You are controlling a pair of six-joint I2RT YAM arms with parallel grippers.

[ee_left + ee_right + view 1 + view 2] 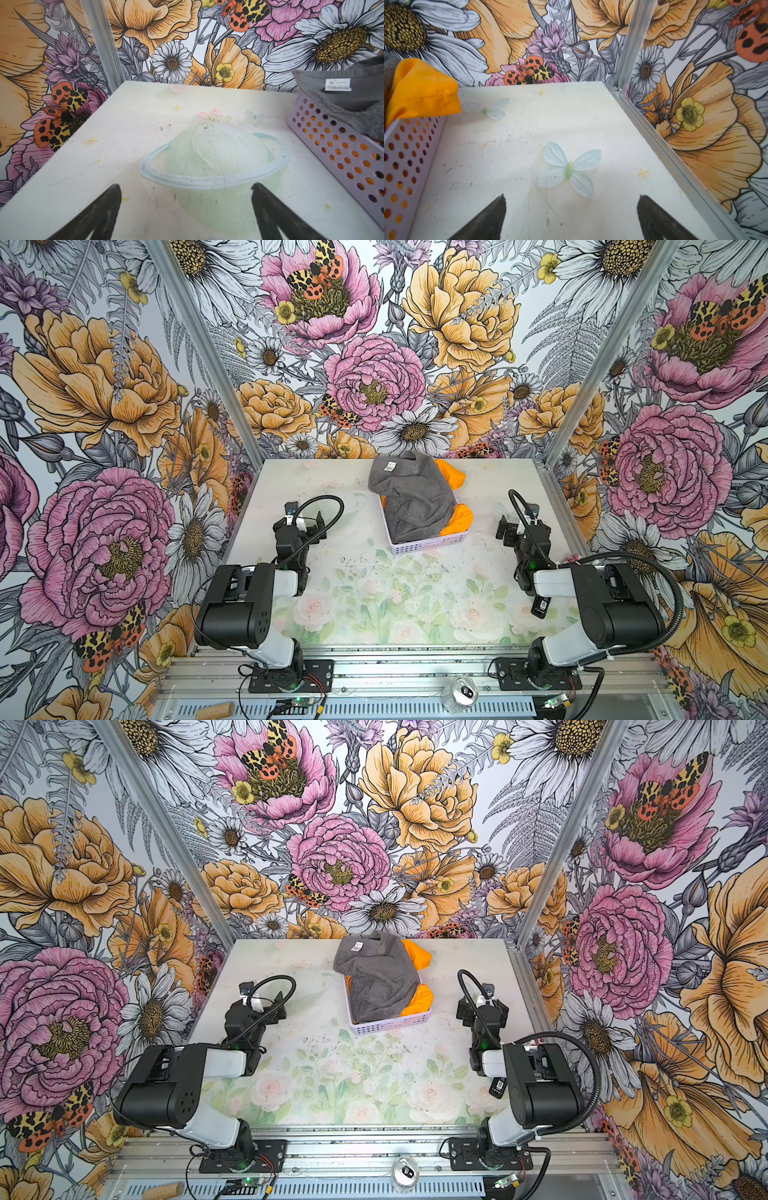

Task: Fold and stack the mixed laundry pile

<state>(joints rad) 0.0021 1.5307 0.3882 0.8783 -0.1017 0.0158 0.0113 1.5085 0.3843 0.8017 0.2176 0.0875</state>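
Top views are both centred on the lavender basket (428, 542), set at the far middle of the desk (332, 489), in which the grey towel (415, 497) is draped over the orange shorts (457, 520); nothing is yet folded. The pile's long axis is laid far to near, the towel spilled over the far left rim and orange shown only along the right side. The left pincer (305, 520) and the right pincer (519, 526) are held spread and empty on either side, apart from the cloth. The towel, being uppermost, is judged the first pick: it is placed right of and beyond the left pincer, toward which its tagged far corner overhangs.
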